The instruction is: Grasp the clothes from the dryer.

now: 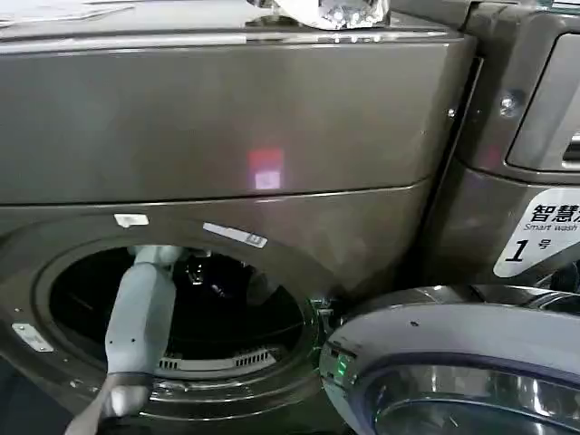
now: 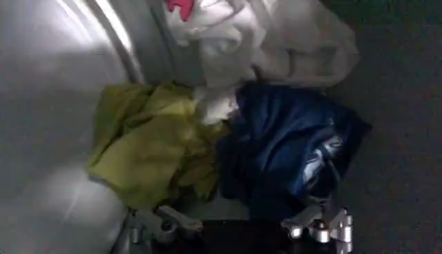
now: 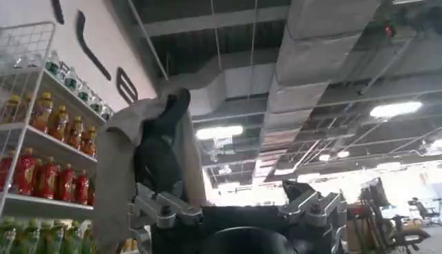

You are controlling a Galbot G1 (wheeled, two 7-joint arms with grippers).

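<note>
The dryer (image 1: 272,118) is bronze-grey, and its round porthole (image 1: 181,308) stands open. My left arm reaches through it, with the left gripper (image 1: 195,270) inside the dark drum. In the left wrist view the clothes lie heaped against the drum wall: a yellow-green garment (image 2: 148,148), a dark navy one (image 2: 290,138) and a white one with red marks (image 2: 228,27). The left gripper (image 2: 242,217) is open just short of the heap, facing the seam between the yellow-green and navy pieces. My right gripper (image 3: 235,207) points up at the ceiling, open.
The dryer's grey-rimmed glass door (image 1: 453,362) hangs open at lower right. A second machine with a white "1" sticker (image 1: 535,231) stands to the right. In the right wrist view, a pale cloth over a dark shape (image 3: 155,159) and a shelf of bottles (image 3: 41,152) show.
</note>
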